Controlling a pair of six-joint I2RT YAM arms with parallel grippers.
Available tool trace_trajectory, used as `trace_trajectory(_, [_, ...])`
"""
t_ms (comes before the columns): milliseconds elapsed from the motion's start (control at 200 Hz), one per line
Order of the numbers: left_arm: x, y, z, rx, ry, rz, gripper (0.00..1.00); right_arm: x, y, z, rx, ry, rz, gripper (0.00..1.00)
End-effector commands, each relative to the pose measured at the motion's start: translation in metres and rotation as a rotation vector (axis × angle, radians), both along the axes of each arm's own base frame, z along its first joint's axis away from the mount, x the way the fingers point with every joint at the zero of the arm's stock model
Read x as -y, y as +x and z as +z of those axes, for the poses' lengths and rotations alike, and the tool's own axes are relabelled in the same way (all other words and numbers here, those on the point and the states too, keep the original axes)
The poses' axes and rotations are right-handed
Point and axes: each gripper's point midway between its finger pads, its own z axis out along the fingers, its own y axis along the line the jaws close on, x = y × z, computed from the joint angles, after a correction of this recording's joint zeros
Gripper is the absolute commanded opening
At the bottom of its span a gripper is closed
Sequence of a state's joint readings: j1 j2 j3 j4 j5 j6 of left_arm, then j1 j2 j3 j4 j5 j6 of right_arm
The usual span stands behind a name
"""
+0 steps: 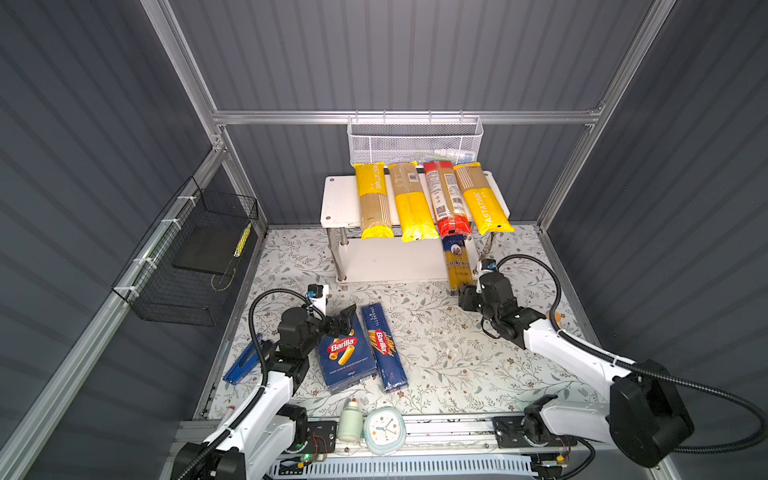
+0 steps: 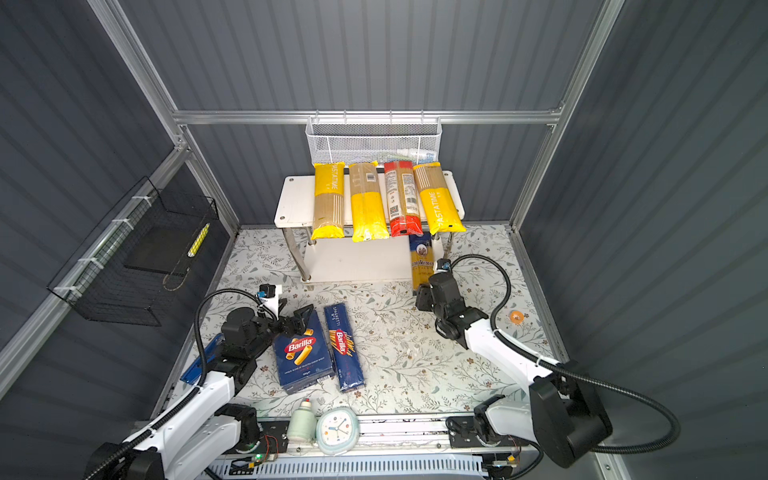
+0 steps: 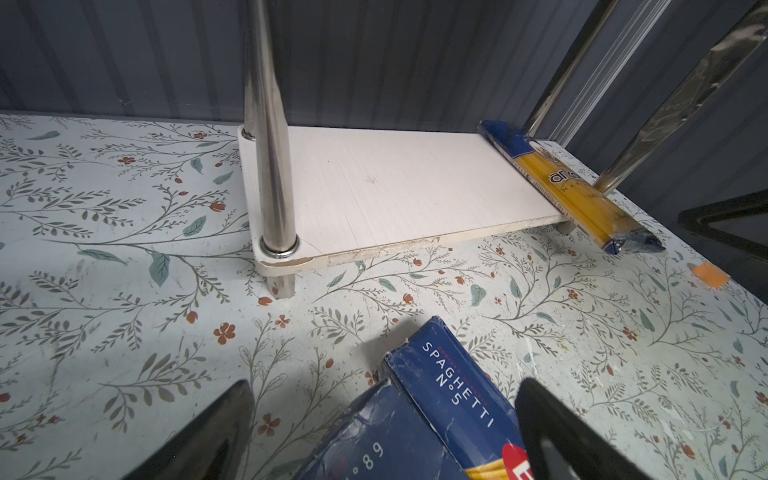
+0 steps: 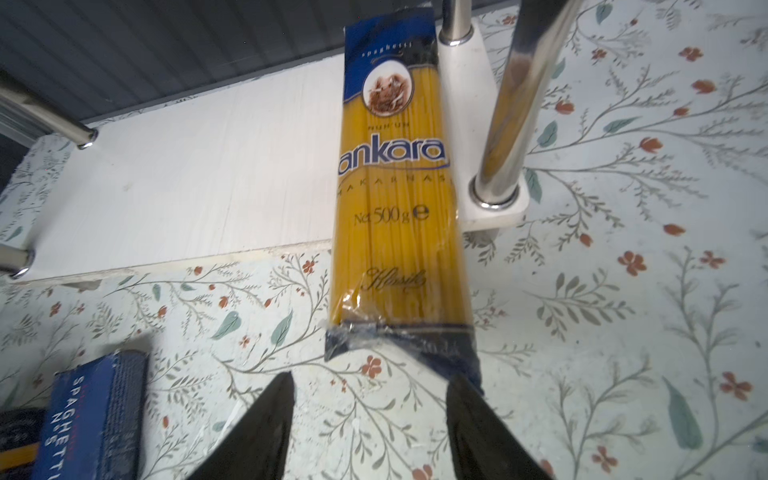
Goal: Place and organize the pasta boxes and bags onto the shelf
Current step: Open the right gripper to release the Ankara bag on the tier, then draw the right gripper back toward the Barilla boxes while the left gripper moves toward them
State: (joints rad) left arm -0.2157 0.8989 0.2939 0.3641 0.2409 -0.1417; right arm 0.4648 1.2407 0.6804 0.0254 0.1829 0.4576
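The white two-tier shelf (image 1: 338,199) stands at the back. Three yellow bags (image 1: 374,199) (image 1: 411,208) (image 1: 482,199) and a red bag (image 1: 446,199) lie across its top board. The blue-and-clear ankara bag (image 4: 395,187) lies on the lower board (image 3: 395,187) by the right legs, its near end jutting over the front edge. My right gripper (image 4: 370,378) is open just in front of that end, nothing between its fingers. The wide Barilla box (image 1: 345,357) and the narrow spaghetti box (image 1: 384,349) lie flat side by side. My left gripper (image 3: 384,384) is open above their far ends.
A white mesh basket (image 1: 415,141) hangs on the back rail above the shelf. A black wire basket (image 1: 187,257) hangs on the left wall. An alarm clock (image 1: 384,430) and a small bottle (image 1: 351,419) sit at the front edge. A blue tool (image 1: 243,359) lies far left.
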Motion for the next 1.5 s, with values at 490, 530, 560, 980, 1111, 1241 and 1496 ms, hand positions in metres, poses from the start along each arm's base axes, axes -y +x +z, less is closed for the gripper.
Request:
trace_trajectory(490, [-0.001,0.0,0.0,0.003,0.01,0.009,0.99,-0.034,0.014,-0.022,-0.061,0.119,0.113,0.62])
trace_trajectory(530, [-0.001,0.0,0.0,-0.001,0.009,0.009,0.99,-0.034,0.017,-0.024,-0.065,0.116,0.111,0.62])
trace_trajectory(560, [-0.001,0.001,0.0,0.0,0.01,0.009,0.99,-0.034,0.018,-0.027,-0.072,0.112,0.109,0.62])
trace_trajectory(980, [-0.001,0.003,-0.002,-0.011,0.013,0.011,0.99,-0.027,0.048,-0.027,-0.052,0.102,0.076,0.62])
trace_trajectory(1111, [-0.001,0.002,-0.001,-0.008,0.012,0.013,0.99,-0.027,0.059,-0.026,-0.06,0.102,0.07,0.63])
trace_trajectory(1241, [-0.001,0.003,-0.002,-0.013,0.013,0.011,0.99,-0.027,0.062,-0.023,-0.079,0.1,0.076,0.63])
trace_trajectory(1496, [-0.001,0.003,-0.002,-0.014,0.013,0.012,0.99,-0.015,0.008,-0.011,-0.077,0.131,0.083,0.66])
